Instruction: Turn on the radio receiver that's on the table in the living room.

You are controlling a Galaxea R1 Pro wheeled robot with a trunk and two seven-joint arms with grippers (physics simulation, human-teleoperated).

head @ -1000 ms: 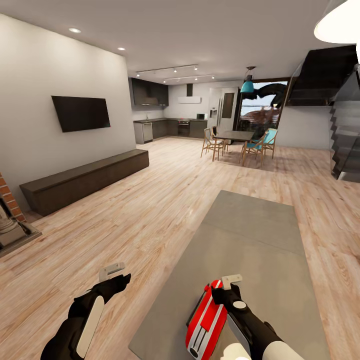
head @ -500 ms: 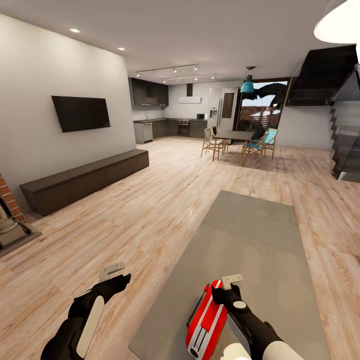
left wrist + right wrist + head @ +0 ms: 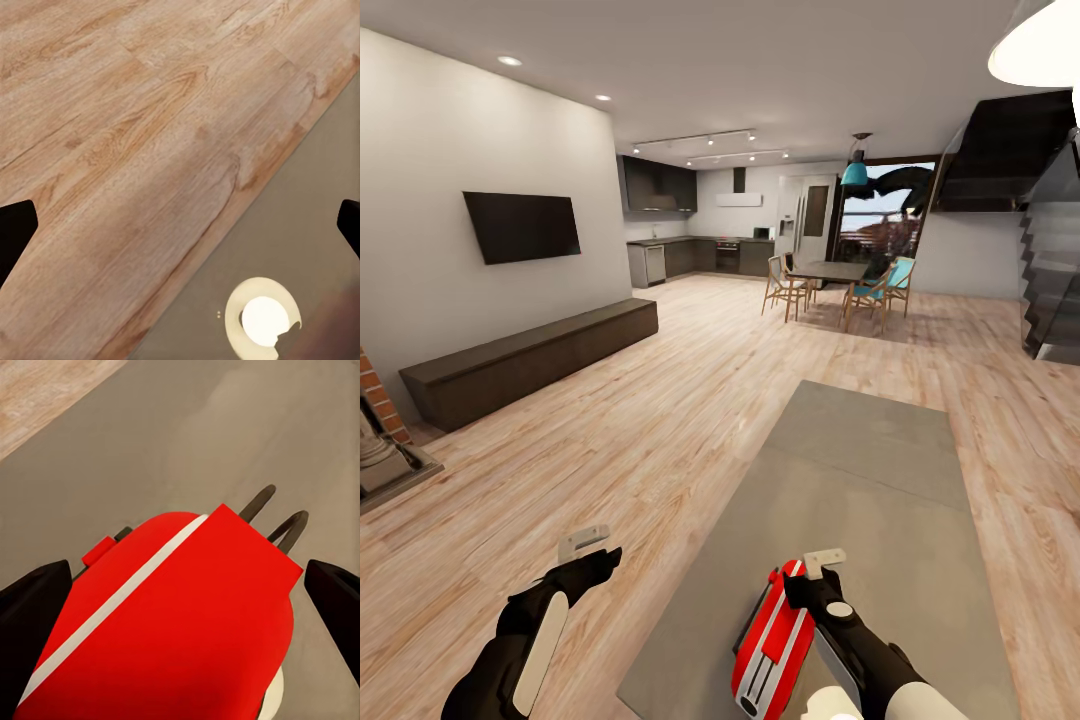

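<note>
At the near end of the grey worktop (image 3: 880, 500), low in the head view, the radio receiver (image 3: 772, 645) lies red and glossy with its white band running along it. The right gripper (image 3: 815, 578) is tucked against its far right corner; from here I cannot tell whether it is touching. The left gripper (image 3: 588, 552) hovers over the wooden floor (image 3: 660, 400), just left of the worktop's edge. Beyond, there is a dark bench cabinet (image 3: 530, 360) along the left wall and a dining table (image 3: 828, 270) far off.

Over to the left wrist view: floorboards and a slice of grey worktop, with dark fingertips (image 3: 15, 229) at both edges, so those jaws stand wide apart around nothing.

Right wrist view now: the receiver (image 3: 180, 630) looms large and close between two dark fingertips (image 3: 34, 607) either side of it, and whether they touch it I cannot tell from this view either.

The risk, as I judge it, is that a push landing off the switch would simply shove this light, slick box round. A hard squeeze of the jaws could also squirt it sideways.
</note>
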